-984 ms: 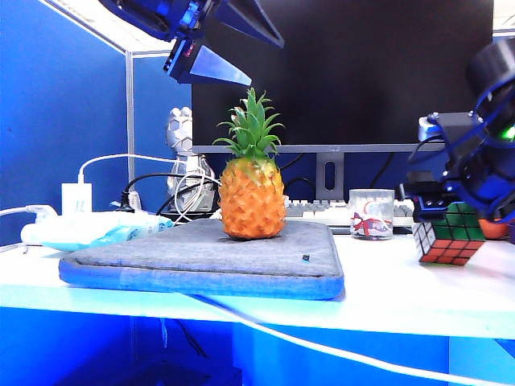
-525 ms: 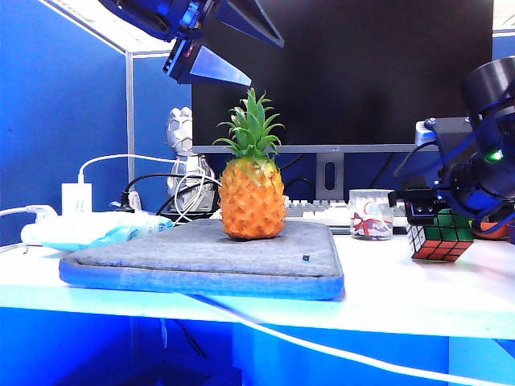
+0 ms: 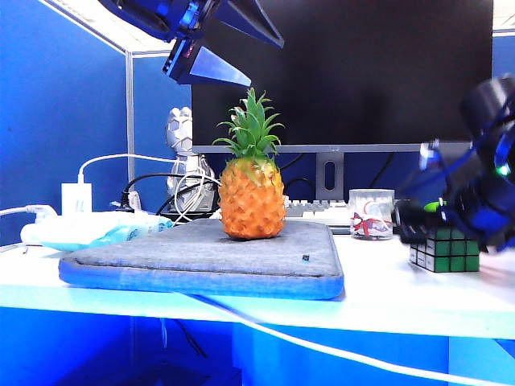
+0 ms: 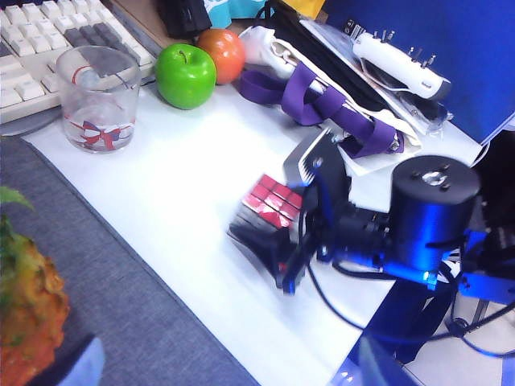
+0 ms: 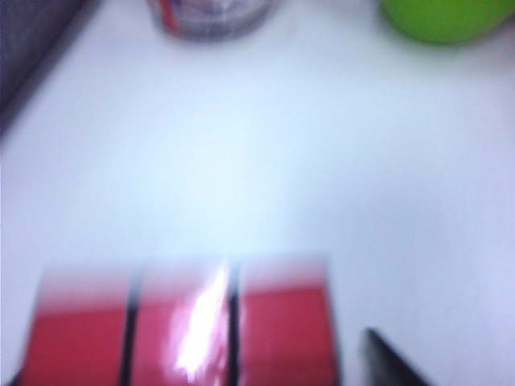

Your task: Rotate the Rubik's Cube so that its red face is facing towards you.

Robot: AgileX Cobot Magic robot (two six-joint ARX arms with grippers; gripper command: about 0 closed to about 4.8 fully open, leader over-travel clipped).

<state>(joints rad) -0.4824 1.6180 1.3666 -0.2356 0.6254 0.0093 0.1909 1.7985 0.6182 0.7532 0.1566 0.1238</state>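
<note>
The Rubik's Cube [image 3: 445, 250], light, rigid and slick-faced (best pinched on opposite flat sides), sits between the right gripper's [image 3: 426, 221] parted, unloaded jaws; the left gripper [image 3: 211, 40] hangs wide apart overhead, empty.

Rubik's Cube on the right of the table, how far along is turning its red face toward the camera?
So far: the Rubik's Cube sits on the white table, not lifted. In hand: the right gripper is at the cube, blurred, so its grip is unclear; the left gripper hangs open above the pineapple. Left: the exterior view meets a green side, while the red face points up, so the turn remains.
</note>
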